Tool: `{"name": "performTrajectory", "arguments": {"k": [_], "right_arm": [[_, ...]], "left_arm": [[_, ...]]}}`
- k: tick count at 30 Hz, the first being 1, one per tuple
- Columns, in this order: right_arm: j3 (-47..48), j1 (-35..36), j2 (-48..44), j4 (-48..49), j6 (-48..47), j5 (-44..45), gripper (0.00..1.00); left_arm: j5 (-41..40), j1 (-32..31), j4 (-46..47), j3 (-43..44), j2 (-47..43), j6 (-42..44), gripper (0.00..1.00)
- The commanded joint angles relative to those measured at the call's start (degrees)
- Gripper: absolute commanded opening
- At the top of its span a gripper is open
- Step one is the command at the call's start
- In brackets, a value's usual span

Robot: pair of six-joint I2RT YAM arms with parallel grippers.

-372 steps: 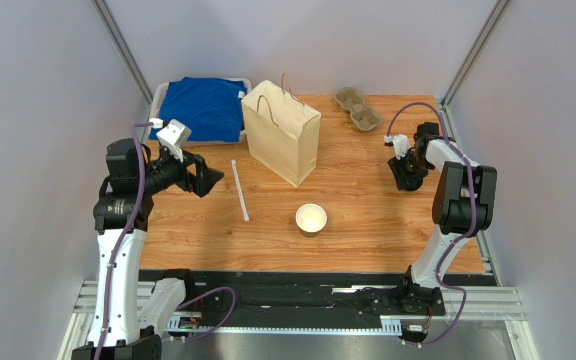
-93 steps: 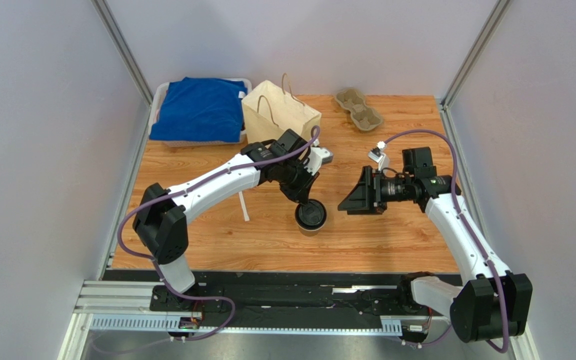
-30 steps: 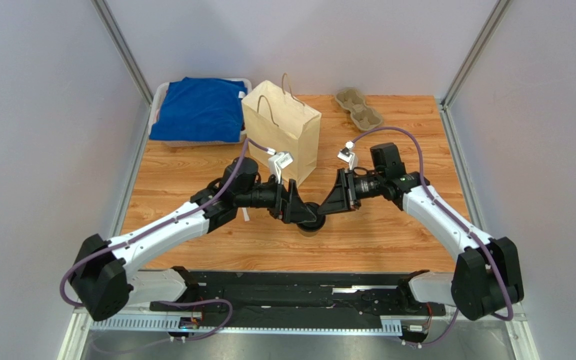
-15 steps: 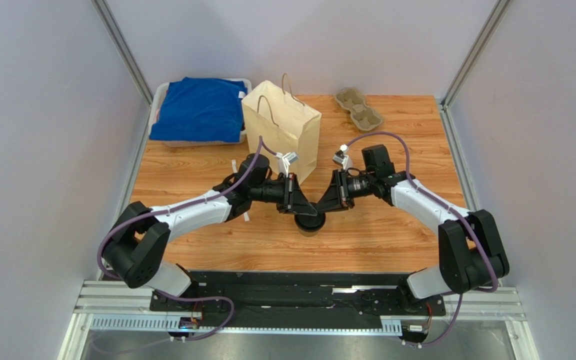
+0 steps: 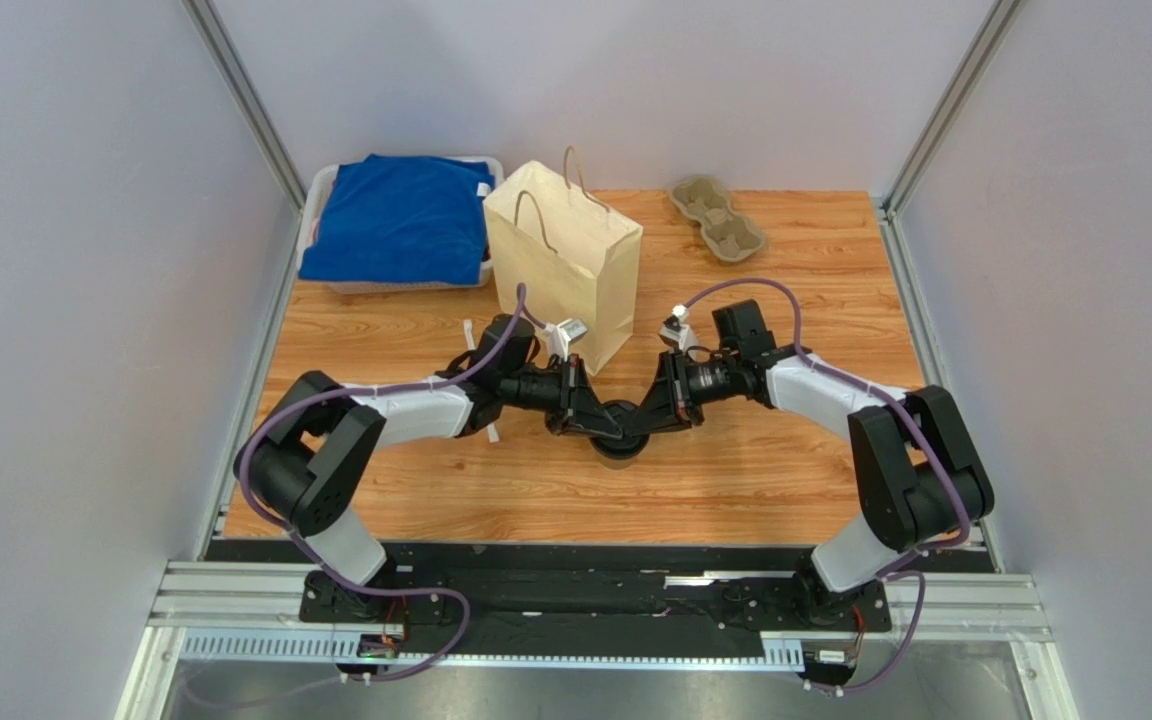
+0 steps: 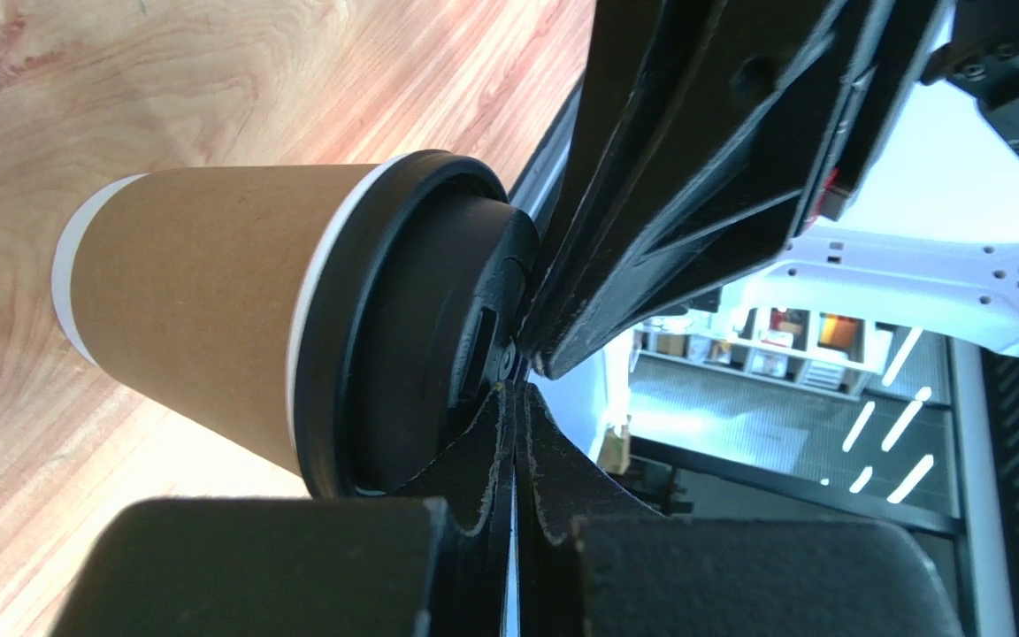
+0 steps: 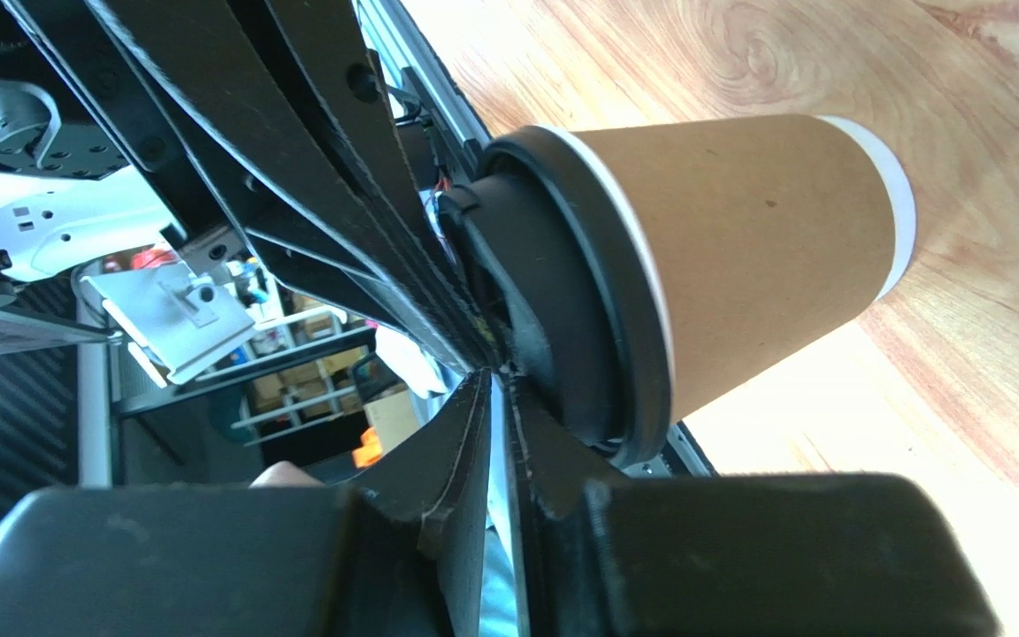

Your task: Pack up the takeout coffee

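Fingers of the left gripper [image 6: 512, 388] are pressed flat together, tips against the top of the black lid [image 6: 409, 332] on the coffee cup [image 6: 196, 305]. The right gripper [image 7: 495, 377] faces it from the other side, jaws drawn to a thin slit, tips at the same lid; whether they pinch anything cannot be told. The cup stands upright on the wooden table [image 5: 778, 465], in its front half. The paper bag [image 5: 564, 278] stands near, behind the cup, with bare wood before and to the right.
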Motion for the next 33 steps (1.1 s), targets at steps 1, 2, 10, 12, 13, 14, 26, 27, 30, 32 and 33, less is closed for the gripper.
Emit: {"name": "performTrajectory", "arguments": {"k": [1,2,10,12,13,14,26,27,30,32,33], "right_arm": [[0.22,0.10,2.59,1.45,0.07,-1.22,0.15],[0.31,0.10,3.12,1.45,-0.02,-1.21,0.15],[1.18,-1.57,8.47,-1.79,-0.81,0.19,0.12],[1.45,-1.92,9.27,-2.77,-1.77,0.80,0.12],[1.54,-2.01,9.71,-2.95,-1.95,0.98,0.11],[1.62,-2.19,10.58,-3.12,-2.30,1.16,0.11],[2.68,-2.28,14.81,-7.16,-7.66,3.62,0.08],[2.94,-2.19,15.25,-7.52,-7.84,3.97,0.07],[3.47,-2.28,15.34,-8.22,-8.54,4.50,0.06],[3.56,-2.28,15.08,-8.57,-9.16,5.02,0.06],[3.47,-2.28,14.99,-8.75,-9.33,5.29,0.06]], "left_arm": [[1.26,1.25,3.86,-1.41,2.46,-1.07,0.00],[1.35,1.25,4.04,-1.41,2.72,-1.07,0.00],[1.70,2.39,3.87,-2.55,5.00,-1.42,0.00],[1.61,2.92,3.60,-2.81,5.88,-1.24,0.00],[1.70,3.35,3.51,-2.90,6.93,-1.15,0.00],[1.87,3.53,3.51,-2.99,7.38,-0.89,0.00],[0.82,4.06,1.05,-3.69,12.13,2.01,0.00],[0.73,4.15,0.96,-3.69,12.83,1.92,0.00],[0.73,4.15,0.26,-3.60,14.14,2.62,0.00],[0.29,4.15,-0.96,-3.51,14.94,3.76,0.00],[0.03,4.15,-1.32,-3.51,15.12,4.12,0.00]]}}
